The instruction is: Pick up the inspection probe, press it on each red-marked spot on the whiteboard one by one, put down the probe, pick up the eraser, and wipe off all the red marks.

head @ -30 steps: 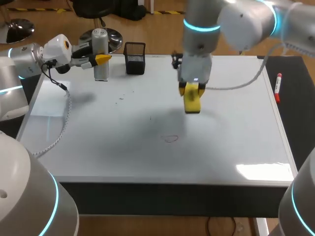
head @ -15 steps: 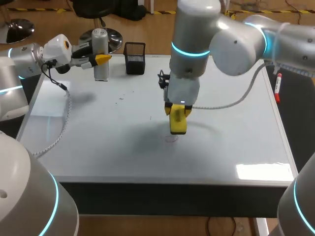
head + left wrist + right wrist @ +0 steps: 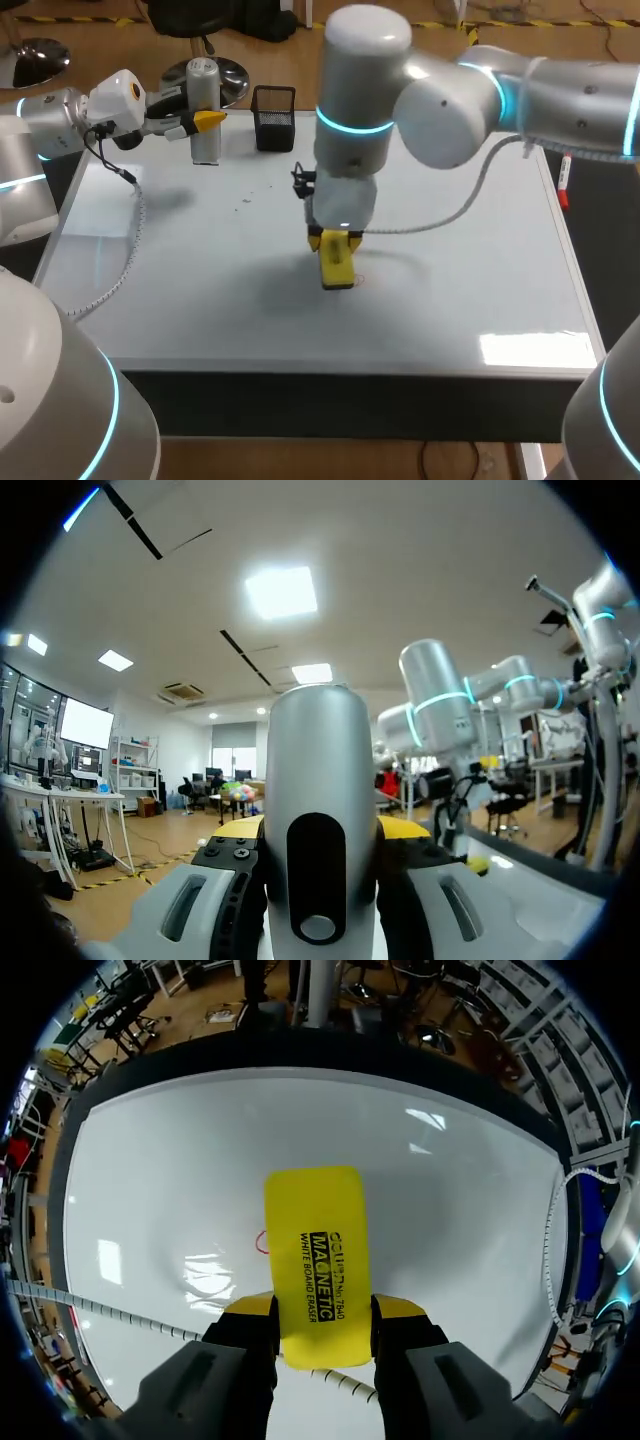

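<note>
Right gripper [image 3: 322, 1310] grips a flat, rounded yellow eraser [image 3: 315, 1250] over the glossy whiteboard [image 3: 450, 280]; left gripper [image 3: 320, 827] grips a smooth silver cylindrical probe [image 3: 318, 770].

The right tool [image 3: 337, 243] is holding the yellow block eraser [image 3: 338, 272] over the middle of the white rectangular whiteboard [image 3: 480, 250], beside a red ring mark [image 3: 262, 1243]. At the back left corner the left tool [image 3: 205, 122] is gripping the upright silver cylindrical probe [image 3: 203, 80], the black mesh pen cup [image 3: 274, 118] standing just right of it. A red marker pen [image 3: 565, 178] is lying on the bench [image 3: 605, 210] beyond the board's right edge.
</note>
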Action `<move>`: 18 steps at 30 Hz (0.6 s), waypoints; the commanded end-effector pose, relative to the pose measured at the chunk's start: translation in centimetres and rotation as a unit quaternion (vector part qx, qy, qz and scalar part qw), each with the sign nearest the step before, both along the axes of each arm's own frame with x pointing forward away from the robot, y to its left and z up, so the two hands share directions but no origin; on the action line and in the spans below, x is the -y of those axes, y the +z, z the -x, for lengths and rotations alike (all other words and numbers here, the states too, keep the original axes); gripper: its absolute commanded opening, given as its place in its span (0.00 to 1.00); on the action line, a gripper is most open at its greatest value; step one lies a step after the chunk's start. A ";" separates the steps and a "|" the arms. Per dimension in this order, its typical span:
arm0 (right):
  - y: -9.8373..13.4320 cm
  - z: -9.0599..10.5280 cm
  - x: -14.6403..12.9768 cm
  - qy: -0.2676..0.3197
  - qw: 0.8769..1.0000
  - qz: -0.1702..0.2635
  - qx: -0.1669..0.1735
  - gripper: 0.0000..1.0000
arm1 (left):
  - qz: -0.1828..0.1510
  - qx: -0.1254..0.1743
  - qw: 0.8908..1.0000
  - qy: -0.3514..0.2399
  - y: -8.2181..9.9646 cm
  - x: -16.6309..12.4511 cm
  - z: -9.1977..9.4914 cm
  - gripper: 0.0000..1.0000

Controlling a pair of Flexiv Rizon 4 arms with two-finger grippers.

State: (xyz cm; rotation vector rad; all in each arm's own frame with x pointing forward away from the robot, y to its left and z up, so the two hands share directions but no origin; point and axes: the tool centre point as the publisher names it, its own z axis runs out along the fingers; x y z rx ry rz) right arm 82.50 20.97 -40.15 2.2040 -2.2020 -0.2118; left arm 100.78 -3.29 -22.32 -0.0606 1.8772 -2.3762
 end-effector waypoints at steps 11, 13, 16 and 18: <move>-2.0 0.1 -1.8 -0.007 1.000 0.014 0.019 0.00 | 0.000 0.000 1.000 0.000 0.1 0.0 0.0 0.00; -2.1 0.4 -1.8 -0.010 1.000 0.015 0.022 0.00 | 0.000 0.000 1.000 0.000 0.1 0.0 0.0 0.00; -2.1 0.7 -1.6 -0.013 0.999 0.017 0.026 0.00 | 0.000 0.000 1.000 0.000 0.1 0.0 0.0 0.00; -2.2 1.0 -1.5 -0.016 0.999 0.017 0.028 0.00 | 0.000 0.000 1.000 0.000 0.1 0.0 0.0 0.00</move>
